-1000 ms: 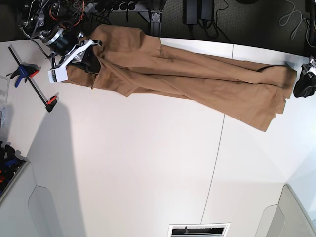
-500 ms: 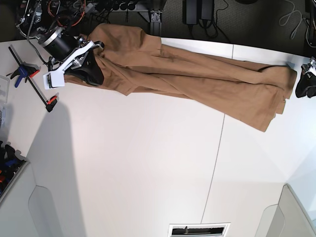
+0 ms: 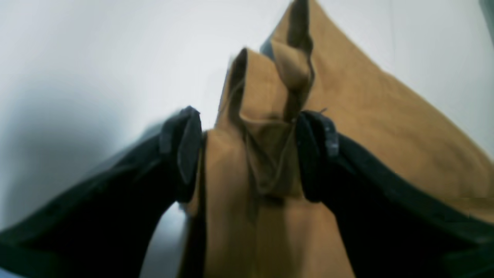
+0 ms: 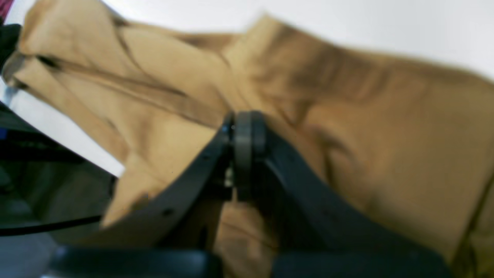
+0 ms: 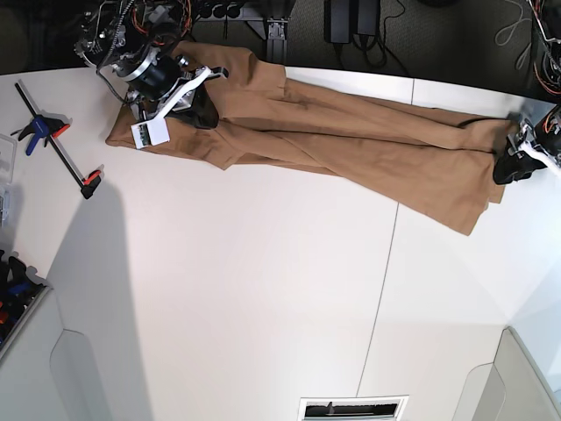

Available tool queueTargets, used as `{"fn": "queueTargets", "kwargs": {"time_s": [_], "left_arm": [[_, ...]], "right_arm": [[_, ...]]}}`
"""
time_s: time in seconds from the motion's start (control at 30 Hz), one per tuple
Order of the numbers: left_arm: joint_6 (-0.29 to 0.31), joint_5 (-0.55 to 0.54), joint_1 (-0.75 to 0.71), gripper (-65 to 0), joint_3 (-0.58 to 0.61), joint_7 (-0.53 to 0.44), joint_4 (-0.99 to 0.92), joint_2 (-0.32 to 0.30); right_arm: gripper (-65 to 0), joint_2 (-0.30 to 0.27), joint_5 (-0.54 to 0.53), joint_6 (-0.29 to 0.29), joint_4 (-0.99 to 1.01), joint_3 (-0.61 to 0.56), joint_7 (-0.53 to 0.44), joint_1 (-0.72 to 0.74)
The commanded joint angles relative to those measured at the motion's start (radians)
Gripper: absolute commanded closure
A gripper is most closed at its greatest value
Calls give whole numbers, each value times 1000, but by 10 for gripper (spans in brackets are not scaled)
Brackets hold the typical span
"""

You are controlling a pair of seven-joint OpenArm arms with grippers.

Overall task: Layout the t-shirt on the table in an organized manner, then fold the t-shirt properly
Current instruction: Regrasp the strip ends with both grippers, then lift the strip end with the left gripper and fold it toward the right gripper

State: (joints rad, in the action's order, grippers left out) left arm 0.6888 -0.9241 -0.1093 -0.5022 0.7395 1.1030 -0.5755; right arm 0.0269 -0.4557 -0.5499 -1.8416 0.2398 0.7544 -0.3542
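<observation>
Base view first: my white table, crossed by one thin dark seam, fills most of the frame, and no writing on it can be read. My tan-brown t-shirt lies bunched into a long band along the far edge, running from near my right arm on the left of this view to my left arm on the right, its far-left part hanging over the table's back edge. A long bar clamp with blue and red handles lies on the table to the left, apart from the shirt. A small white card hangs off my right wrist housing; its marking is too small to read.

My right arm reaches in from the top left corner, tilted down over the shirt's end. My right gripper has its pads pressed together with no gap, above the cloth; I cannot tell whether any fabric is pinched.

My left arm comes in low from the right edge at the shirt's other end. My left gripper stands wide, a folded ridge of shirt rising between the two dark fingers, which sit beside it rather than clamping it.
</observation>
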Motion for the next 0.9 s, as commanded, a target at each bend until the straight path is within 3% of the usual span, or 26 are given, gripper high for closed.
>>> {"fn": "queueTargets", "kwargs": {"time_s": [0.0,0.5,0.57,0.63,0.7,0.8,0.87], "left_arm": [[9,-11,25,-409,0,-18,-2,-29],[9,-45,9,-402,130,93,-16,-31],[9,-45,9,-325,130,94,-16,-32],[9,-45,6,-171,130,96,-16,-31],[9,-56,3,-61,130,97,-16,-31],[9,-71,4,0,130,95,-14,-32],[9,-81,4,0,130,95,2,-32]], "right_arm": [[0,-5,-20,-4,-6,-1,-22,6],[0,-5,-23,-4,2,-1,-31,27],[0,-5,-23,-3,2,-1,-35,27],[0,-5,-23,-3,2,-1,-39,27],[0,-5,-23,-4,2,-1,-40,27],[0,-5,-23,-4,2,-1,-42,35],[0,-5,-23,-3,2,-1,-43,40]]}}
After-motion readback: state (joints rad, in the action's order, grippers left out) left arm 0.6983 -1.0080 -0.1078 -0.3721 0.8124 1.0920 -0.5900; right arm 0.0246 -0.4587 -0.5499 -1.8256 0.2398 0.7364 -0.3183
